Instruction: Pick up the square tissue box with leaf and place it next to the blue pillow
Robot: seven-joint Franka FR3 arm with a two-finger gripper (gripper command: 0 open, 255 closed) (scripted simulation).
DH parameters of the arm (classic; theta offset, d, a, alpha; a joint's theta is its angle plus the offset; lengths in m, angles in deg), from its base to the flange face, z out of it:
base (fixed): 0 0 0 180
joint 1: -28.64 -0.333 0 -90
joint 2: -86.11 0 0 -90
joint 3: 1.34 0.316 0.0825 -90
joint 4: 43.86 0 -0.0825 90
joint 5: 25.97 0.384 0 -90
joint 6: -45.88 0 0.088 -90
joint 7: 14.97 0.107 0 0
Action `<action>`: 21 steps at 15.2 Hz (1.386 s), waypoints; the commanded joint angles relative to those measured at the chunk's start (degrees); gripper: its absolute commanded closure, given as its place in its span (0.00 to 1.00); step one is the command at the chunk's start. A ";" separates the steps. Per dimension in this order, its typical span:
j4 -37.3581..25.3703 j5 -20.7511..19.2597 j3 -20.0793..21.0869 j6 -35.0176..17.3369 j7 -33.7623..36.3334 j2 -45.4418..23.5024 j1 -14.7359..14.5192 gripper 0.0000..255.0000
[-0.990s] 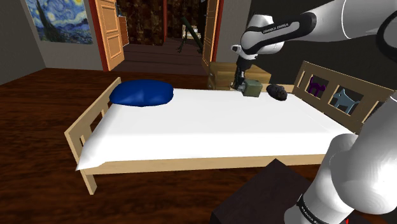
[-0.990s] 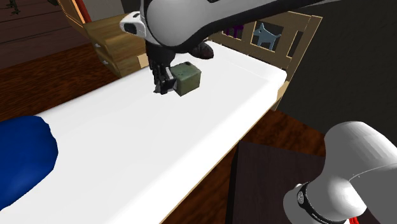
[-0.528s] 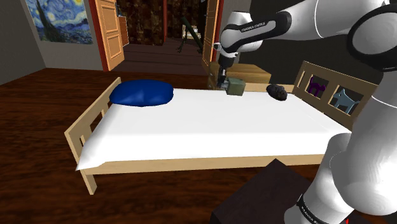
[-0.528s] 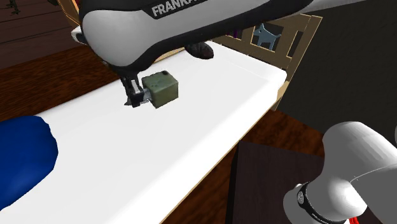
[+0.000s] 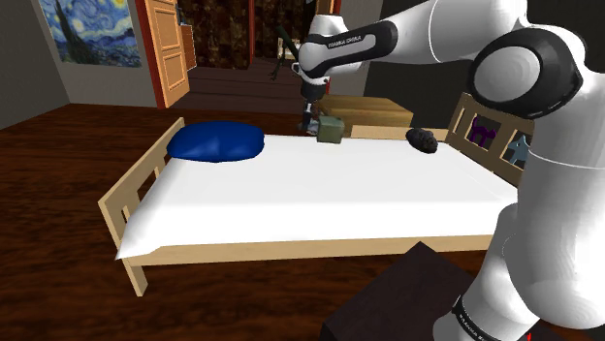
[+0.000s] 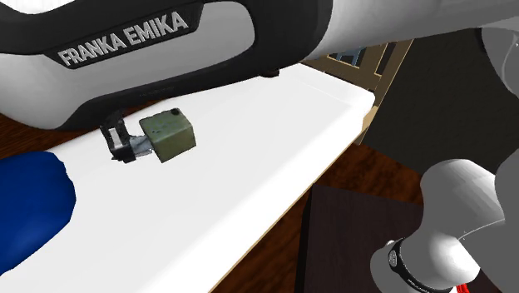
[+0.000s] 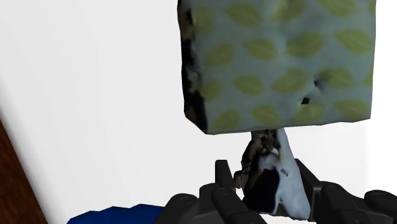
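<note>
1. As I watch the shoulder view, the white bed (image 5: 320, 194) spans the room.
2. I see the blue pillow (image 5: 215, 141) lying at its head end.
3. The leaf-patterned tissue box (image 5: 332, 130) hangs over the bed's far long edge, apart from the blue pillow.
4. My gripper (image 7: 261, 175) has its jaws pinching the tissue tuft that sticks out of the tissue box.

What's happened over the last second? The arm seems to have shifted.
The gripper has carried the leaf-patterned tissue box above the bed toward the blue pillow, leftward in the shoulder view. It held the box throughout and has not let go. The pillow and the dark object at the bed's other end stayed put.
</note>
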 commanded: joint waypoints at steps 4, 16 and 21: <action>-12.57 2.39 1.87 4.15 3.30 -9.03 -0.66 1.00; -27.42 4.89 4.02 6.98 6.96 -21.55 -0.32 1.00; -23.55 4.96 4.11 3.13 6.94 -21.58 -0.75 1.00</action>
